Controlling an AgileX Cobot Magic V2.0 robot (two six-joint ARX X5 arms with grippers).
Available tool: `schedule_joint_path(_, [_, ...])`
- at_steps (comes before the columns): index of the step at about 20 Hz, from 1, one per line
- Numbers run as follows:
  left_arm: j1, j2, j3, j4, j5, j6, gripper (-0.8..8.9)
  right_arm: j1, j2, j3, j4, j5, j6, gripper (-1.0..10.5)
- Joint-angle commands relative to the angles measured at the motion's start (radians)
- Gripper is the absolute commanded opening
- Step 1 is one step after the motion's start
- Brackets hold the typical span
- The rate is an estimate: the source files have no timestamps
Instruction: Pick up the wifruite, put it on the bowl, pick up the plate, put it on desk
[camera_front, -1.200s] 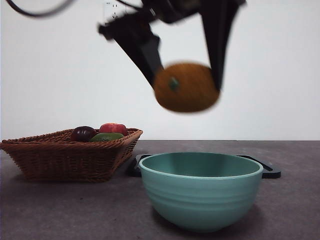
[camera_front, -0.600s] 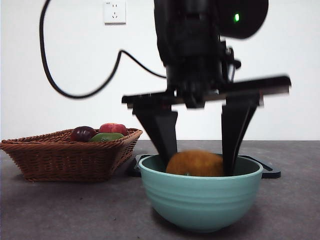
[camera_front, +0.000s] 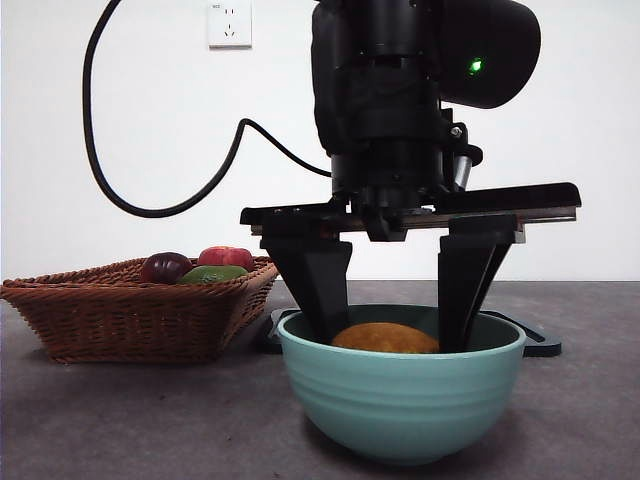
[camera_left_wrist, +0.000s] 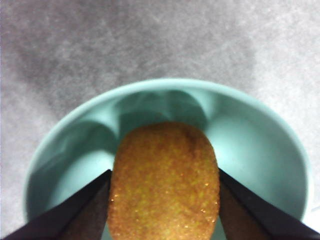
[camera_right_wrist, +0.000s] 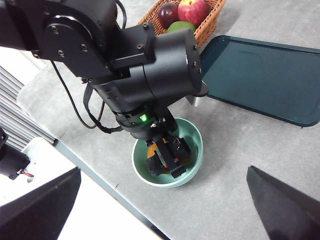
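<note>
The brown-orange wifruite (camera_front: 385, 338) lies low inside the mint-green bowl (camera_front: 400, 400) at the front of the desk (camera_front: 120, 420). My left gripper (camera_front: 388, 335) reaches down into the bowl from above, its two black jaws pressed against the fruit's sides. The left wrist view shows the wifruite (camera_left_wrist: 165, 185) between those jaws over the bowl's (camera_left_wrist: 260, 150) floor. The dark plate (camera_front: 530, 342) lies flat behind the bowl. My right gripper (camera_right_wrist: 163, 170) hangs open high above, looking down on the bowl (camera_right_wrist: 192, 135) and the plate (camera_right_wrist: 260, 75).
A brown wicker basket (camera_front: 130, 320) with a purple, a red and a green fruit stands left of the bowl. A black cable loops behind the left arm. The desk's near edge (camera_right_wrist: 95, 175) runs close to the bowl.
The left gripper came down from high above the bowl with the wifruite and lowered it inside; over the last half second the fruit sank a little deeper.
</note>
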Motion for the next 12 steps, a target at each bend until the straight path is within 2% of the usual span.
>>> schedule_joint_path(1, [-0.012,0.029,0.024,0.017,0.002,0.013,3.26,0.005,0.003,0.017,0.007,-0.002,-0.008,6.6])
schedule_joint_path(3, [-0.012,0.029,0.026,0.023,0.002,0.024,3.83,0.005,0.003,0.017,0.006,-0.002,-0.008,6.6])
schedule_joint_path(6, [-0.012,0.027,0.027,0.018,0.002,0.032,3.87,0.005,0.003,0.017,0.006,-0.001,-0.008,6.6])
schedule_joint_path(8, [-0.012,0.007,0.027,0.021,0.001,0.052,4.96,0.005,0.003,0.017,0.006,-0.001,-0.008,6.6])
schedule_joint_path(12, [-0.016,-0.085,0.031,0.021,0.000,0.075,5.06,0.005,0.003,0.017,0.007,-0.001,-0.008,6.6])
